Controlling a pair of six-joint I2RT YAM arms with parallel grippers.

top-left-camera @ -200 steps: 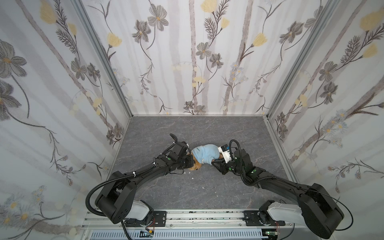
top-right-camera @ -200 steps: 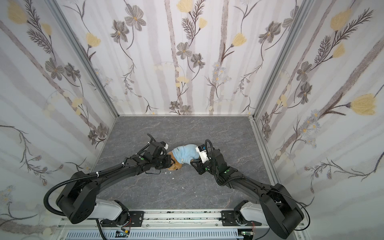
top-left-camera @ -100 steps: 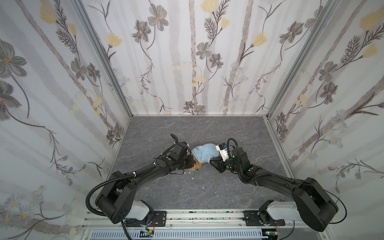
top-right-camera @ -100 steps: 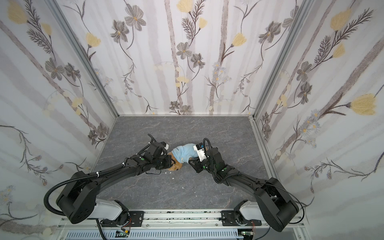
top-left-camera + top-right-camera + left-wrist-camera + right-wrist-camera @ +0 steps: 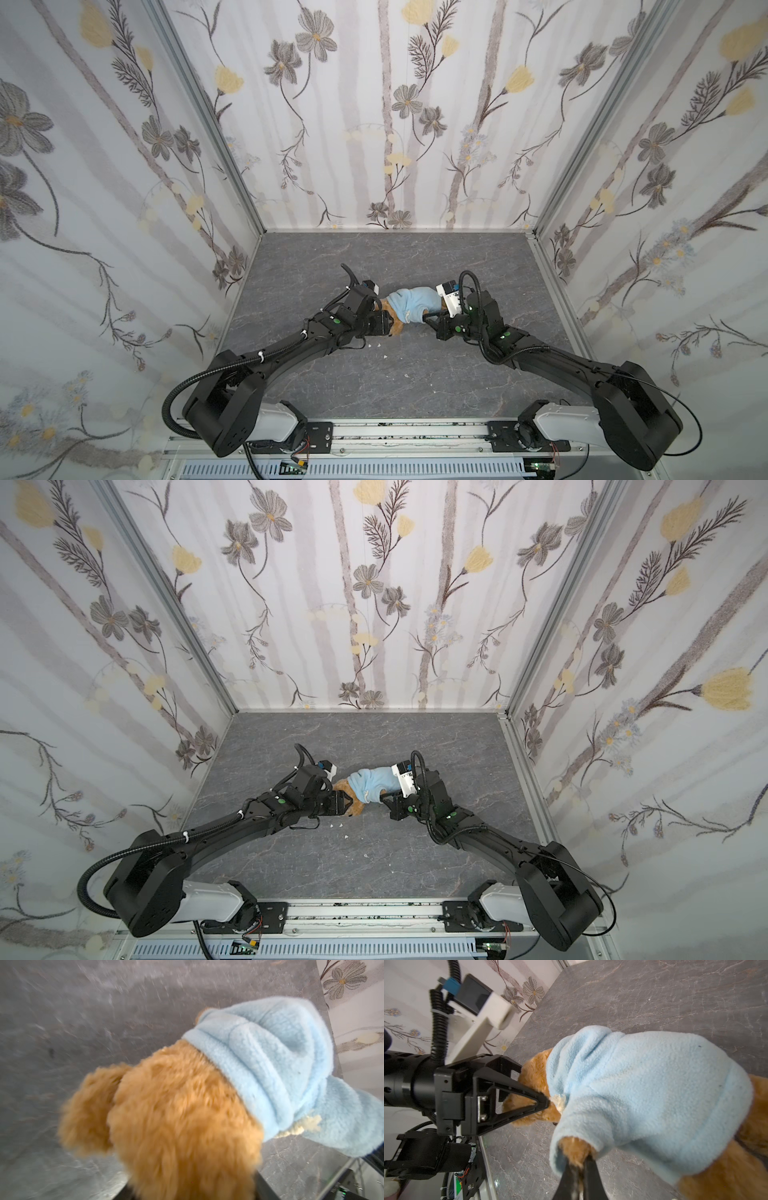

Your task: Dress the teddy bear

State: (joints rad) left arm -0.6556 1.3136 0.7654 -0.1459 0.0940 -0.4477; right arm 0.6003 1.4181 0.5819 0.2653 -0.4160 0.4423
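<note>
- Bear [image 5: 394, 325] is lying mid-worktop [image 5: 374, 262], top [image 5: 411, 305] on.
- Right fingers [image 5: 591, 1178] are clenching its paw [image 5: 575, 1147]; left fingers [image 5: 542, 1102] are standing spread round its head [image 5: 176, 1115].
- Judged: sleeve [image 5: 571, 1126] being finished; next, release paw, seat hood [image 5: 259, 1064].

L arm [image 5: 291, 349] & R arm [image 5: 552, 365]: matte blk, fat round joints, white base links [image 5: 274, 426] on a silver rail [image 5: 415, 436]. Ribbed blk cable [image 5: 170, 409] at each shoulder; white zip tie [image 5: 260, 354] on L. Green dots [image 5: 332, 321] nr wrists. White cam brackets [image 5: 452, 305] w/ blue plug [image 5: 450, 986]. L claw [image 5: 536, 1088]: blk triangular open-frame fingers [image 5: 512, 1103], 2 silver screws [image 5: 484, 1098]. R claw [image 5: 578, 1159]: slim, blk.
</note>
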